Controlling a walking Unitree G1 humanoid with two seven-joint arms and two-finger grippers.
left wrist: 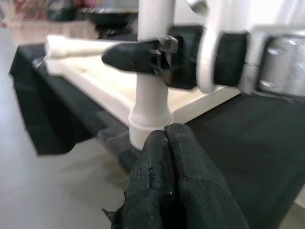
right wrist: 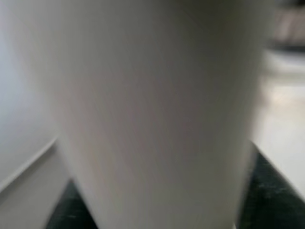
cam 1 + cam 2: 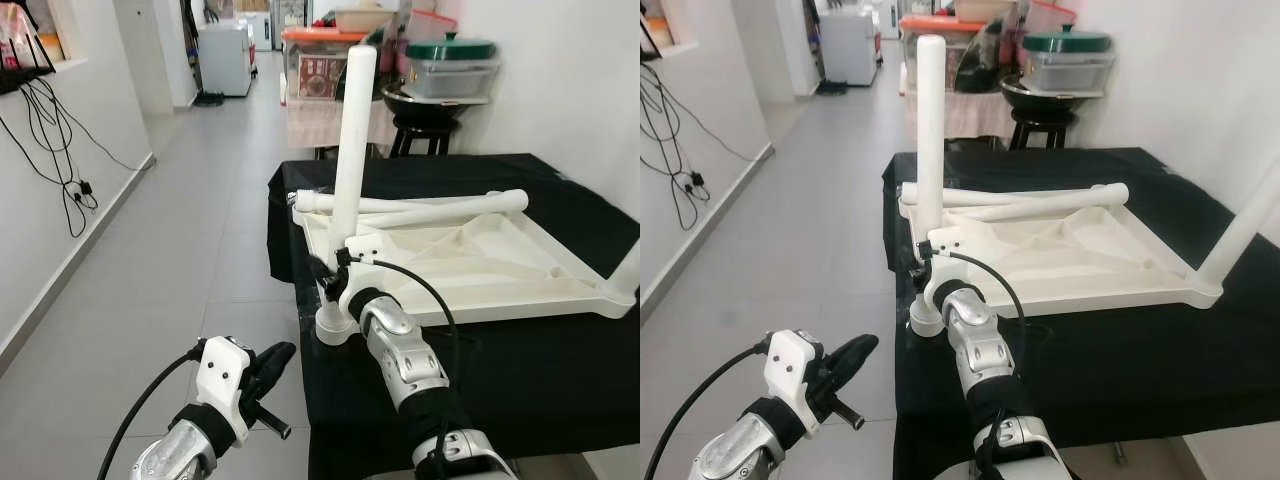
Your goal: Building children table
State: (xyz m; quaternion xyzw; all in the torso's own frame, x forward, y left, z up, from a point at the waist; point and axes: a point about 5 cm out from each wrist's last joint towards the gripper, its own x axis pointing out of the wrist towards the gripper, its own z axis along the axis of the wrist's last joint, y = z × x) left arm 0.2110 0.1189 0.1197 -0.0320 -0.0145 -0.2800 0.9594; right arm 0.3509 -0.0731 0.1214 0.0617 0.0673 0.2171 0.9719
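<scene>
Keep your right end effector (image 3: 335, 272) clamped on the upright white plastic tube leg (image 3: 352, 140), pressing straight down into the corner socket of the upturned white plastic tabletop (image 3: 470, 262), while your left end effector (image 3: 268, 368), fingers together, idles beside it.

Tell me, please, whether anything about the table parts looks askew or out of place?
The upright leg held by the right pincer leans slightly at the upturned tabletop's near corner. Two loose legs lie across its far edge.

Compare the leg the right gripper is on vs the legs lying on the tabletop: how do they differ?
The upright leg stands vertical at the upturned tabletop's near corner; the loose legs lie flat across its far side. The right gripper is on the upright leg; nothing touches the loose legs. All are white round tubes.
</scene>
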